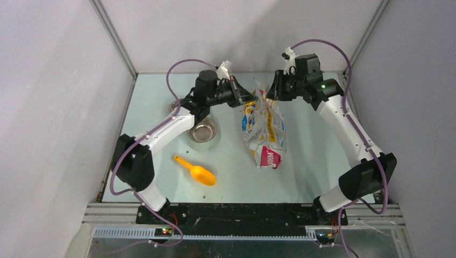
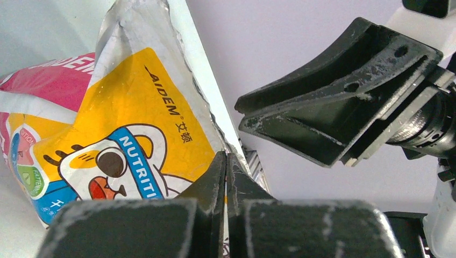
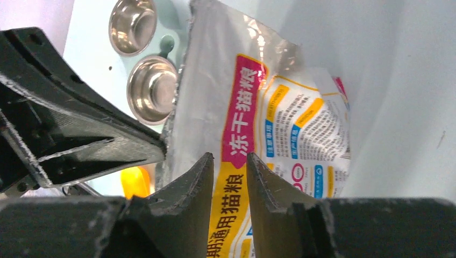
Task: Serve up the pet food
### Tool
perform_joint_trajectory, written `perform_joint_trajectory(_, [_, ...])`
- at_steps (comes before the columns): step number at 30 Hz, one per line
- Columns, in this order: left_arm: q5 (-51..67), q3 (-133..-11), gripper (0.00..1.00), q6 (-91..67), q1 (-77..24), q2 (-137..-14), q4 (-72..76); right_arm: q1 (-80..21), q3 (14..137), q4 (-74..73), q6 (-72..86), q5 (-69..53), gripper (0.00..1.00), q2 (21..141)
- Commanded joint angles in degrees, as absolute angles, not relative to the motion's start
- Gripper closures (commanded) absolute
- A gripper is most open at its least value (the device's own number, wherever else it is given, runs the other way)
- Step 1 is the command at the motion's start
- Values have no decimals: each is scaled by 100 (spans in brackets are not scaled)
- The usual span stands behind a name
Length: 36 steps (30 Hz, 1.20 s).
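Note:
The printed cat-food bag (image 1: 263, 129) stands at the table's middle with its torn silver top up. No kibble shows; it is hidden in the bag. My left gripper (image 1: 251, 99) is shut on the bag's top edge, which runs thin between the jaws in the left wrist view (image 2: 226, 161). My right gripper (image 1: 270, 92) is at the bag's top from the right. Its jaws stand a little apart (image 3: 230, 156) with the bag's face (image 3: 253, 123) showing through the gap. The bag (image 2: 134, 118) and the right gripper (image 2: 239, 113) show in the left wrist view.
A steel bowl (image 1: 202, 130) sits left of the bag, and a second bowl (image 1: 175, 106) is partly hidden behind the left arm. Both show in the right wrist view (image 3: 153, 88) (image 3: 133, 21). An orange scoop (image 1: 196, 172) lies near the front left.

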State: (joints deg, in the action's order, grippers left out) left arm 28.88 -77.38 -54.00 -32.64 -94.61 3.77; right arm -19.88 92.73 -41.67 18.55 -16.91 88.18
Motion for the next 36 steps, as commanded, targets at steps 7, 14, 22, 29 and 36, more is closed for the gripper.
perform_joint_trajectory(7, [2960, -8161, 100, -5303, -3276, -9575, 523, -1996, 9245, -3639, 2207, -2813, 49, 8660])
perform_joint_trajectory(14, [2968, -8261, 100, -5298, -3284, -9658, 478, -2157, 9370, -3875, 1973, -2332, 54, 8788])
perform_joint_trajectory(22, [3031, -8354, 100, -5242, -3287, -9710, 497, -2153, 9531, -4196, 1655, -1620, 67, 8954])
perform_joint_trajectory(29, [3078, -8443, 100, -5212, -3283, -9796, 492, -2146, 9522, -4201, 1518, -1358, 74, 8944])
perform_joint_trajectory(36, [3110, -8530, 100, -5229, -3278, -9896, 467, -2151, 9570, -4246, 1253, -994, 83, 8965])
